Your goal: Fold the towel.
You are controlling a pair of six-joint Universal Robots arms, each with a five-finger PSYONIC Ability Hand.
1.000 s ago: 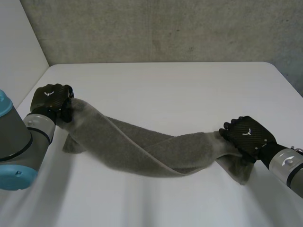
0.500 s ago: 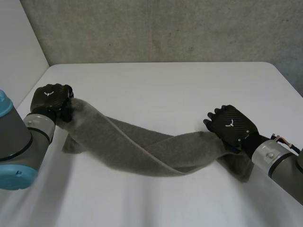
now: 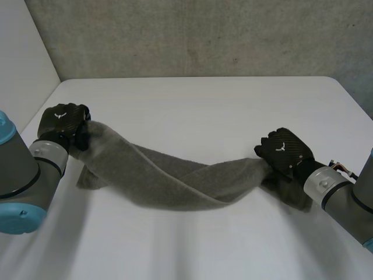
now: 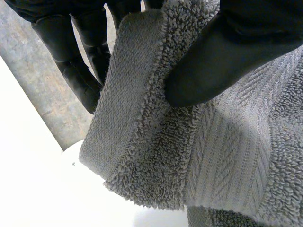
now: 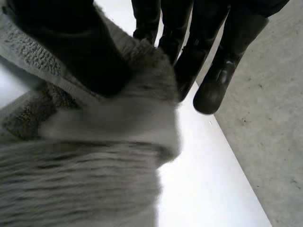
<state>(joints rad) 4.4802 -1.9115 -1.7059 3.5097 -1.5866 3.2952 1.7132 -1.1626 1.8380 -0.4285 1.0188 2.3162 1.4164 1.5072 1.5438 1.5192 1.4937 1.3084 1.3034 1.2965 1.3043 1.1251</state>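
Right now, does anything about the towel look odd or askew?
Yes. The towel is not flat: it stretches bunched and twisted like a rope between the left hand and the right hand, which pinch its ends.

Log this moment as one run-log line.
towel: twisted, strung between both hands | left hand: shut on one end | right hand: shut on the other end | fold: not yet made

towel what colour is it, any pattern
The towel is grey, looped terry with a flat herringbone-weave band; clearest in the left wrist view.
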